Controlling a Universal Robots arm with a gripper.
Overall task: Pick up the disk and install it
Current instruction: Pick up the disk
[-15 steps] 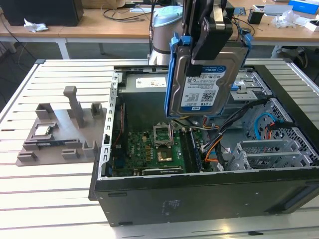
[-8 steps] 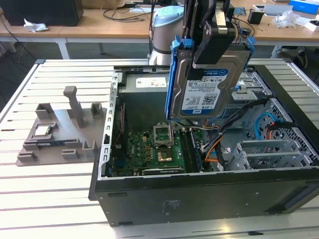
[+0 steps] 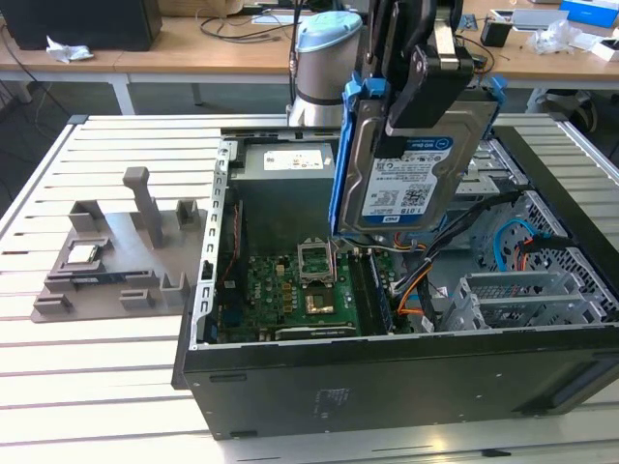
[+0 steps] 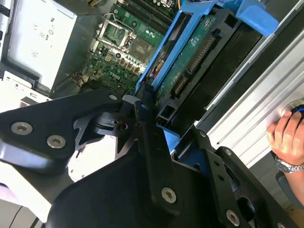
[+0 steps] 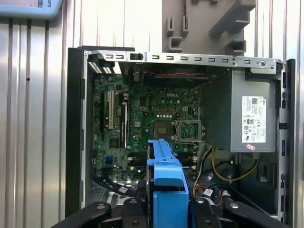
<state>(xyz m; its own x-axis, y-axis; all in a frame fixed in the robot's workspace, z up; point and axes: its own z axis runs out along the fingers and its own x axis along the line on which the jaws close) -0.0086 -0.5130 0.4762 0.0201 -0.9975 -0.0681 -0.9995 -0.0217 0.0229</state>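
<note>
**Disk held over the open case**

The end effector (image 3: 414,108) is clamped on the disk (image 3: 411,174), its black fingers (image 5: 134,211) pressing from either side on the flat faces of the drive, which a blue bracket (image 5: 166,178) frames. In the exterior view the disk hangs nearly upright with a slight tilt. Its white-and-blue label faces the camera, and the bracket shows along the edge on the exterior view's left and at the top corner on the right.

The disk is in the air above the open case (image 3: 387,382). Its lower edge is over the motherboard (image 3: 290,290), with the metal drive cage (image 3: 527,295) further to the exterior view's right. The pictures do not show whether it touches anything inside.

The power supply (image 5: 251,118), with its white sticker, sits in a corner of the case beside the motherboard. The case lies on its side on the slatted bench (image 3: 97,377), and a grey fixture (image 3: 126,251) rests on the bench at the exterior view's left. In the second wrist view a person's hand (image 4: 287,135), wearing a wristwatch, is at the slats' edge.
</note>
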